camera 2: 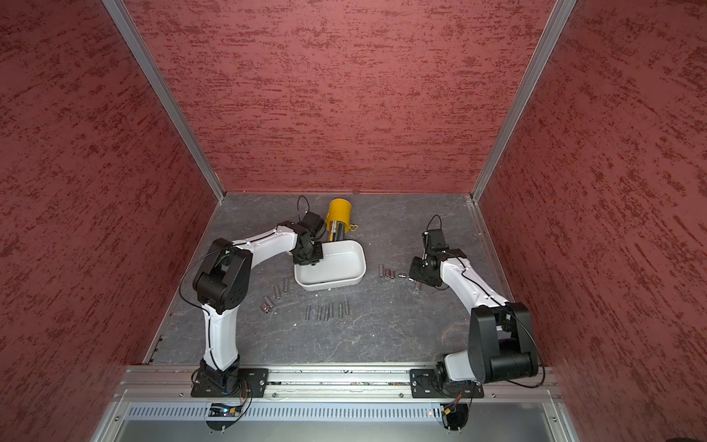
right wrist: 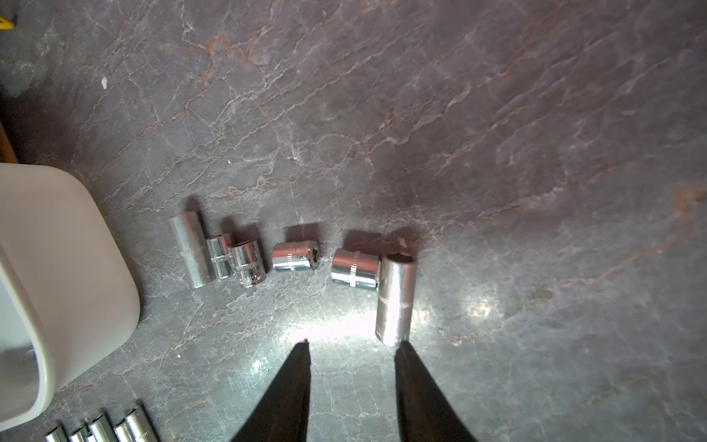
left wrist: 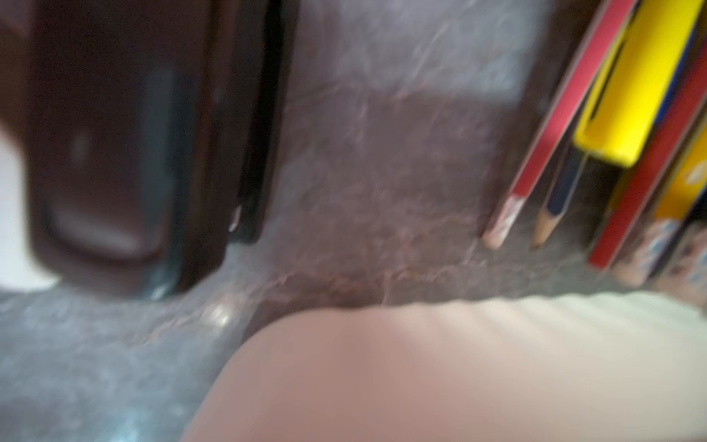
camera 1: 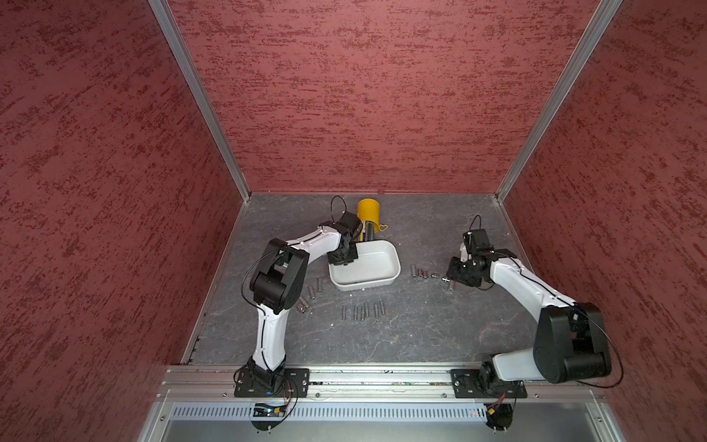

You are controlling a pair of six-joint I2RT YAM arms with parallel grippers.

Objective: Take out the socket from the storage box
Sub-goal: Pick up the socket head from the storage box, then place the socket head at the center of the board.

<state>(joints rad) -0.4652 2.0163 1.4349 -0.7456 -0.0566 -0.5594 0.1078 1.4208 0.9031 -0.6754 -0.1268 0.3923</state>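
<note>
Roughly left-right — long axis, storage box (camera 1: 367,282)

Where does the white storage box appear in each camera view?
Both top views: storage box mid-table, just before the yellow cup.
Left wrist: its blurred pale rim, beside the pencils.
Right wrist: its rounded corner, beside the socket row.
Shared landmark: that socket row, also right of the box in both top views; left wrist lacks it.

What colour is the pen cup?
The pen cup is yellow, clearest in a top view.
</note>
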